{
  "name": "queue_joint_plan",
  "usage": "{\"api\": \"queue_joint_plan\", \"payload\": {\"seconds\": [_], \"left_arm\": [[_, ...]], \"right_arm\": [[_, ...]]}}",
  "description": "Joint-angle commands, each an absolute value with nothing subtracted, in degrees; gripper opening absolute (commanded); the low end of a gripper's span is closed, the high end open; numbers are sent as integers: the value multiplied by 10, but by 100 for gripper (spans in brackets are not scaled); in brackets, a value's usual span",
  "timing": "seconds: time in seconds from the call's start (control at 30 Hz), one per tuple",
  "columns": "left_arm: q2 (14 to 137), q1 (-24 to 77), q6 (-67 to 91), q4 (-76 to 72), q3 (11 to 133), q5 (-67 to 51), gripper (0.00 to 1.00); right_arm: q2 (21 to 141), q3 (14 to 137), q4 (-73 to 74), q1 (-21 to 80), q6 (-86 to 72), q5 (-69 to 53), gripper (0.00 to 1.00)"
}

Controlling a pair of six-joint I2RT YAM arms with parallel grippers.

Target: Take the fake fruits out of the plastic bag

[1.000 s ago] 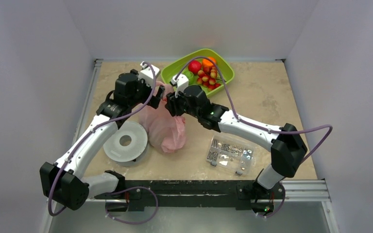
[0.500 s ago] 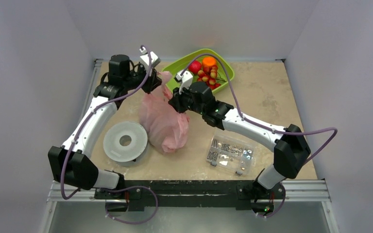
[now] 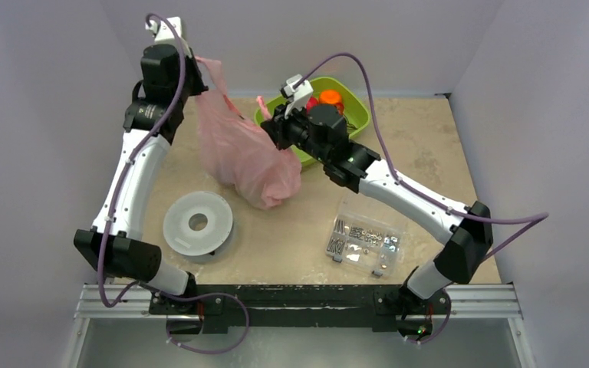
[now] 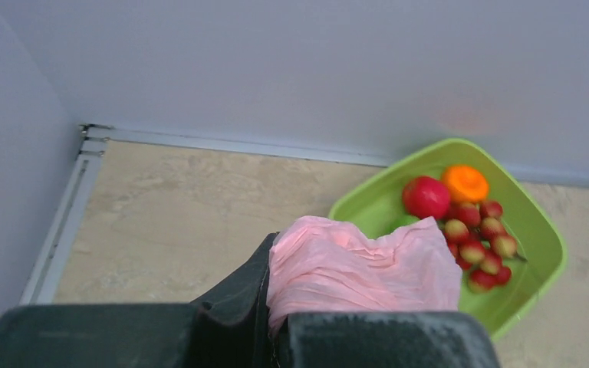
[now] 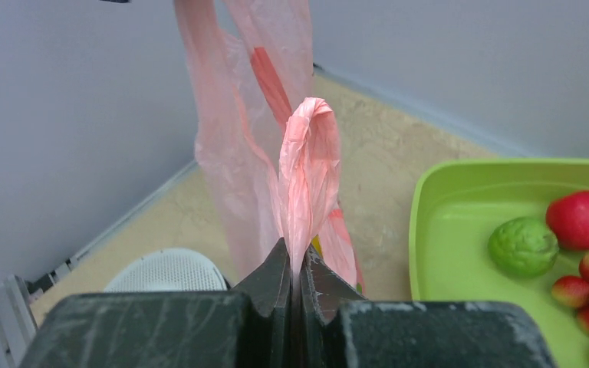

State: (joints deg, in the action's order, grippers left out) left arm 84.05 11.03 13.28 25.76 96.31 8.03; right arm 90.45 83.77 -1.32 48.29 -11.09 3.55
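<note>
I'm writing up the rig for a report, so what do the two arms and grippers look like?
Both the left arm and right arm have white links between chunky black joints, each trailing a loose purple cable. A small white block tops each wrist. The left gripper and right gripper have matte black, wedge-shaped fingers.

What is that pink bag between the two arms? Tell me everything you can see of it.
The plastic bag is thin, crinkly and translucent pink. The left gripper is shut on one bunched handle, holding it high near the back wall. The right gripper is shut on the other, a twisted loop, lower down. The bag hangs slanting between them. Its bulging bottom hangs above the table, beside the green tray. What is inside cannot be made out.
</note>
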Motion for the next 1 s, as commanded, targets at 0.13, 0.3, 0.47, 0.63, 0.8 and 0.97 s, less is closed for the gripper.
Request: {"api": "queue_joint_plan", "payload": {"seconds": [0.13, 0.3, 0.47, 0.63, 0.8, 0.97], "left_arm": [[908, 55, 161, 350, 1021, 134, 0], [905, 37, 167, 360, 978, 115, 0], [879, 34, 169, 350, 912, 71, 0], [852, 31, 180, 410, 914, 32, 26], [761, 31, 224, 452, 851, 43, 99], [647, 31, 311, 524, 770, 49, 100]], "right_arm": [[770, 706, -81, 481, -73, -65, 0], [724, 521, -193, 492, -117, -213, 0], [742, 475, -218, 508, -107, -230, 0], [750, 507, -184, 508, -81, -237, 1], [750, 519, -183, 508, -99, -227, 1], [751, 498, -210, 508, -127, -223, 1]]}}
